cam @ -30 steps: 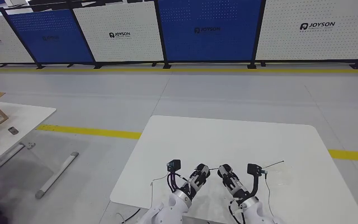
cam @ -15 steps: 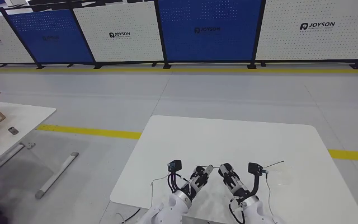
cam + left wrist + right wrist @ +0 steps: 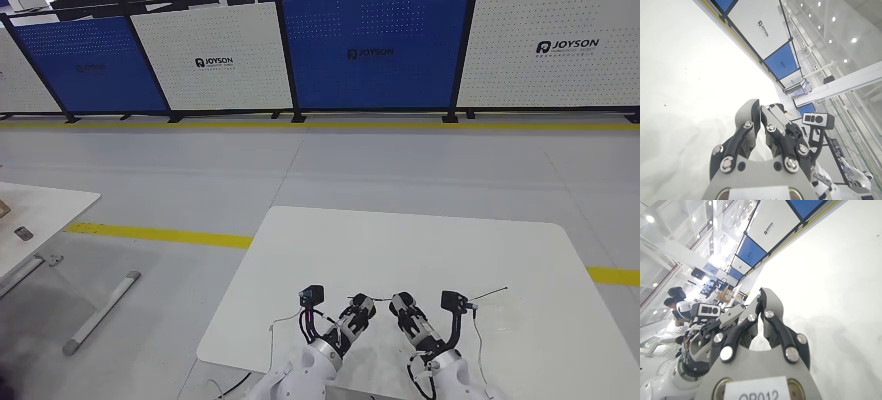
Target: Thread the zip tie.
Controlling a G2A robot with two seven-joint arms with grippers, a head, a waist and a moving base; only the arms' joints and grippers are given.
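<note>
Two end effectors sit side by side over the near edge of the surface, tips pointing toward each other and close together. The left end effector [image 3: 759, 109] has its pads pressed together at the tip, with a small grey stub pinched between them. The right end effector [image 3: 759, 297] is also closed, its toothed pads meeting, and I cannot tell whether anything is caught between them.

One zip tie [image 3: 380, 298] is visible, a thin dark strip bridging the short gap between the two tips well above the surface. One more thin dark strand [image 3: 491, 293] lies toward the right edge, starting at the right end effector's camera mount; what it is cannot be made out.

The surface [image 3: 420, 240] is a white table with rounded corners and a few tiny dark specks. It stands on a pale grey floor [image 3: 330, 165] crossed by two yellow lines [image 3: 160, 235], one nearer and one along the far wall of panels. That wall alternates two blue pegboard panels [image 3: 375, 50] with white ones [image 3: 215, 55]. A second white table [image 3: 40, 215] stands off the left edge.
</note>
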